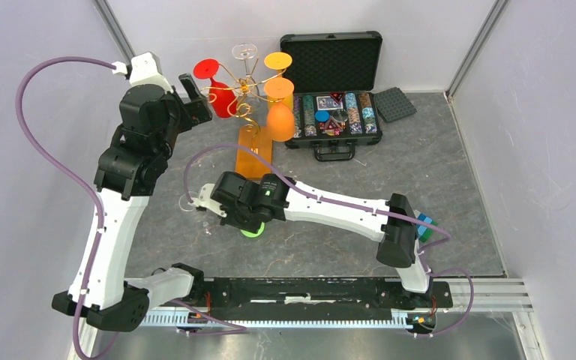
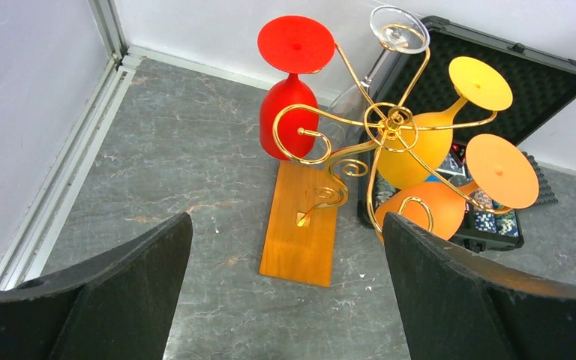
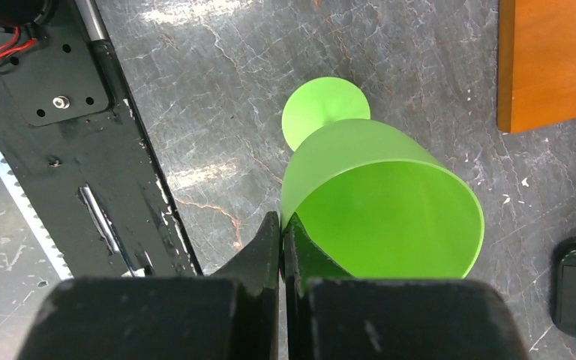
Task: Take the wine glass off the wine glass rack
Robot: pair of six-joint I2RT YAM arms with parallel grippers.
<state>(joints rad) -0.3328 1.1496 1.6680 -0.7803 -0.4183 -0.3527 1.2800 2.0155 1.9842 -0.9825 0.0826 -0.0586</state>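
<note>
Top external view: my right gripper [image 1: 206, 206] sits low over the table [image 1: 435, 172], and the green wine glass [image 1: 253, 231] shows only as a bright disc just under its wrist. The wine glass rack [image 1: 241, 94] stands well ahead of that gripper and just beside my left gripper [image 1: 193, 91], with the open black chip case [image 1: 337, 56] on the rack's far side. Left wrist view: the left gripper [image 2: 286, 225] is spread wide and holds nothing. Straight ahead of it is the rack [image 2: 390, 124], golden-copper wire with curled spiral arms rising from a flat orange wooden base [image 2: 304, 221]. A red glass [image 2: 292, 105], a clear glass [image 2: 397, 30], a yellow glass [image 2: 420, 142] and an orange glass [image 2: 435, 206] hang from it, bowls down. Right wrist view: the right gripper [image 3: 283, 240] is pinched onto the rim of the green wine glass [image 3: 382, 202], one finger [image 3: 266, 244] outside the bowl and one inside. The glass is frosted lime green, mouth toward the camera, round foot toward the table. I cannot tell whether the foot touches. A corner of the rack's base [image 3: 551, 60] lies ahead, apart from the glass.
</note>
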